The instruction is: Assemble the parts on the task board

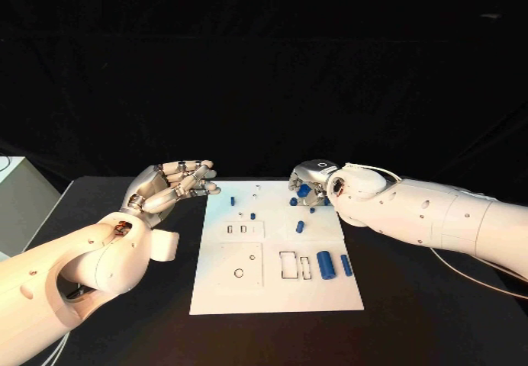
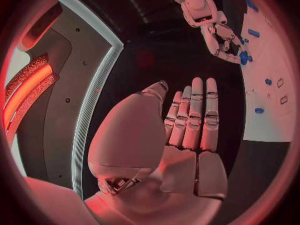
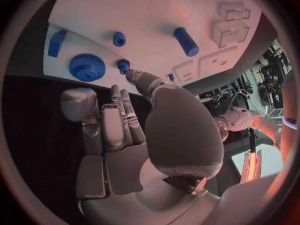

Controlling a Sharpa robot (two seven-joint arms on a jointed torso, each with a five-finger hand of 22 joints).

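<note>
The white task board [image 1: 275, 293] lies in the middle of the black table. Blue parts sit on it: a thick cylinder [image 1: 326, 264], a thin rod [image 1: 346, 264], a peg [image 1: 301, 226] and small studs [image 1: 252, 216]. A blue gear [image 1: 304, 191] rests at the far right corner. My right hand [image 1: 313, 179] hovers just over that corner. The right wrist view shows its fingers [image 3: 119, 120] stretched toward the gear [image 3: 86, 67] and a small stud [image 3: 123, 65], holding nothing. My left hand [image 1: 176, 187] is raised beside the board's far left corner, with its fingers [image 2: 194, 115] straight and nothing in them.
The board has a flat plate with round holes and two clear raised boxes in its near half. A pale box [image 1: 17, 198] stands at the table's left edge. Bare black table lies on both sides of the board.
</note>
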